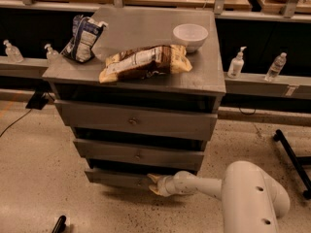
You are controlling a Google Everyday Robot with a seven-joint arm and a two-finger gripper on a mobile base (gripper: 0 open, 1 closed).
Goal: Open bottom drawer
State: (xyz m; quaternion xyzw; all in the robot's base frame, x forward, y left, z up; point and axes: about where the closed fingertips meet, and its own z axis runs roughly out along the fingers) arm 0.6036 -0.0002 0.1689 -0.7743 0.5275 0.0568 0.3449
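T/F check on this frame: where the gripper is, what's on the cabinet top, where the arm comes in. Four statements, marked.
1. The arm has its gripper at the front of the bottom drawer. True.
2. A snack bag lies flat on the cabinet top, in front of the white bowl. True.
3. The white bowl sits on the floor. False: it stands on the cabinet top, back right.
4. The arm comes in from the picture's left edge. False: it comes from the lower right.
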